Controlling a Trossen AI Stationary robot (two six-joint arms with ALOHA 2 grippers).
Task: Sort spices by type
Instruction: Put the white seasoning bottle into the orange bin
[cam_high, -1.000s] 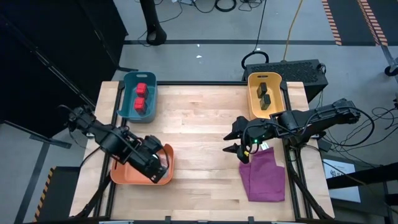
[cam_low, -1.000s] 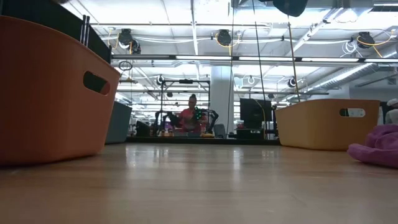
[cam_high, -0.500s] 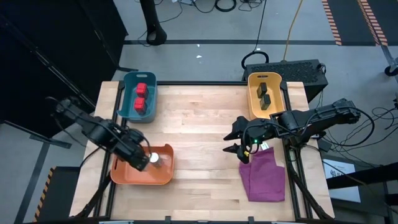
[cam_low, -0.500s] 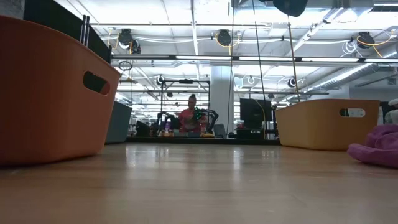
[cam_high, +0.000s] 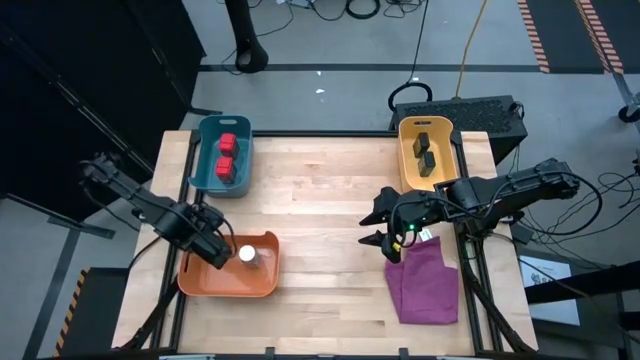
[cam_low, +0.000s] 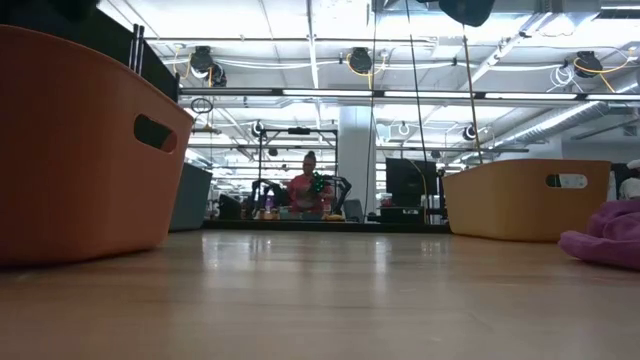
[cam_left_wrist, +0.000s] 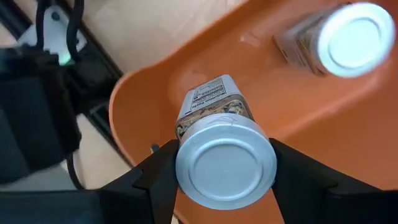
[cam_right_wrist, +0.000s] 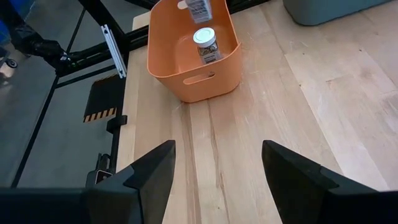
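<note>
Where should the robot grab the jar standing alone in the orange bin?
Probably by the white lid of the free jar, coming straight down from above. It stands upright inside the orange bin, whose walls block the sides. The left gripper holds the other jar.

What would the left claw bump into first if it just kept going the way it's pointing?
Probably the orange bin's floor. The left gripper, shut on a clear jar, points down into that bin; a second jar lies off to the side.
</note>
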